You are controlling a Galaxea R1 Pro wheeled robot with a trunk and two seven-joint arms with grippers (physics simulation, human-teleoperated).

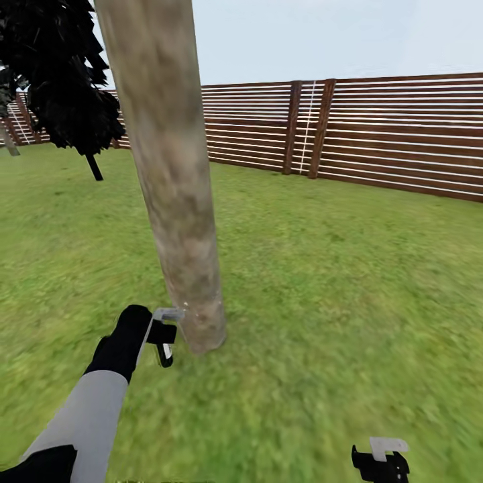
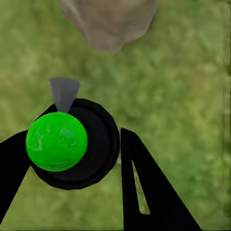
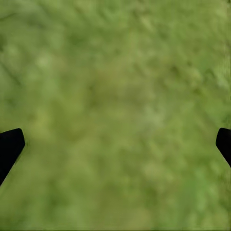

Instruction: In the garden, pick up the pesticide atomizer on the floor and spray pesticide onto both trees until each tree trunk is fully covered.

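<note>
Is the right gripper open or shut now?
Open. The right gripper's two dark fingers sit far apart, with nothing but grass between them.

Flat bright daylight, blurry grass (image 1: 349, 282)

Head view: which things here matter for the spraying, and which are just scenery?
For the job:
- pesticide atomizer, held in left gripper
- tree trunk, beside the nozzle
- right gripper, open

Scenery:
- black-leaved tree
- wooden fence
</note>
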